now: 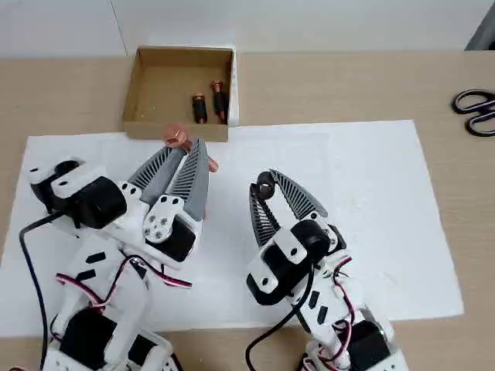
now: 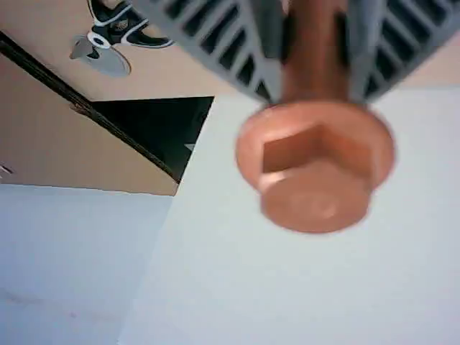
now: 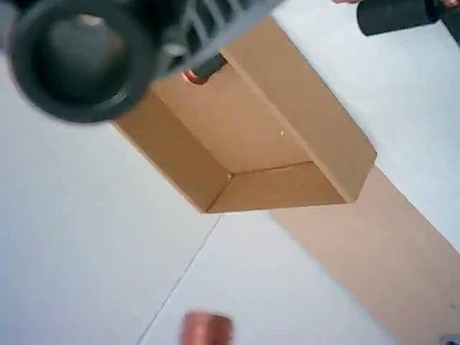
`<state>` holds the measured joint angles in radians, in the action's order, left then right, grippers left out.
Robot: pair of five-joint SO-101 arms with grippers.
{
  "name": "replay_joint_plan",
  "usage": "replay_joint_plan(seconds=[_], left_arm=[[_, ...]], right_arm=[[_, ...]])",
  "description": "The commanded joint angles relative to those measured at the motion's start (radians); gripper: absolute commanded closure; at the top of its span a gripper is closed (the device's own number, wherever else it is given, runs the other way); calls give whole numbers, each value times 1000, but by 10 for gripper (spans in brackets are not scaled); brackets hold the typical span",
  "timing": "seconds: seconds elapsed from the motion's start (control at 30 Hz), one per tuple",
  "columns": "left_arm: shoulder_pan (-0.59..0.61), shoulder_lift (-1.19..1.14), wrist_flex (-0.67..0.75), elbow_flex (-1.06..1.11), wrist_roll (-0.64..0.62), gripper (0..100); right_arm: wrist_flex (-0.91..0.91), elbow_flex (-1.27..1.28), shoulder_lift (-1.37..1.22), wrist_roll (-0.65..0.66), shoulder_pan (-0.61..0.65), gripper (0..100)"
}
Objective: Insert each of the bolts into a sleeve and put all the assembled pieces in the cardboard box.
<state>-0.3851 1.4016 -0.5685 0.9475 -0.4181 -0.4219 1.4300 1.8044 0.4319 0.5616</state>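
My left gripper (image 1: 190,148) is shut on a copper bolt (image 1: 179,139) just in front of the cardboard box (image 1: 136,85). The bolt's hexagonal head (image 2: 316,165) sticks out past the grey fingers (image 2: 215,36), and its shank runs between them. My right gripper (image 1: 267,184) sits to the right over the white paper, shut on a black sleeve (image 1: 265,188). The sleeve's open end (image 3: 79,57) faces the right wrist camera, with the box (image 3: 287,136) beyond it. Two assembled pieces (image 1: 209,102) lie inside the box.
A white paper sheet (image 1: 371,201) covers the tabletop under both arms. Scissors (image 1: 476,110) lie on the bare wood at the far right edge. The box stands at the paper's far edge, left of its middle.
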Motion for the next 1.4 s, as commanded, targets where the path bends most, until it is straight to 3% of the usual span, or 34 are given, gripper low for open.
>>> replay_joint_plan(seconds=[0.0, 0.13, 0.2, 0.43, 0.77, 0.93, 1.17, 1.37], left_arm=[[3, 17, 31, -4, 8, 994], [2, 14, 101, -2, 6, 994], [-5, 8, 150, -2, 6, 994], [-58, -48, 172, -50, 2, 994], [-133, -192, 166, -213, 5, 994], [-230, -269, 21, -312, 11, 994], [-333, -307, -77, -361, 311, 994], [-367, -302, -124, -369, 336, 994]], right_arm=[[35, -12, 12, -115, 1, 995], [82, -2, 10, -364, -1, 995], [116, 26, 8, -404, -1, 995], [312, 104, 8, -356, -38, 995], [328, 147, 8, -330, -44, 995], [326, 149, 7, -330, -45, 995], [282, 149, 5, -328, -44, 995], [228, 149, 7, -330, -44, 995]])
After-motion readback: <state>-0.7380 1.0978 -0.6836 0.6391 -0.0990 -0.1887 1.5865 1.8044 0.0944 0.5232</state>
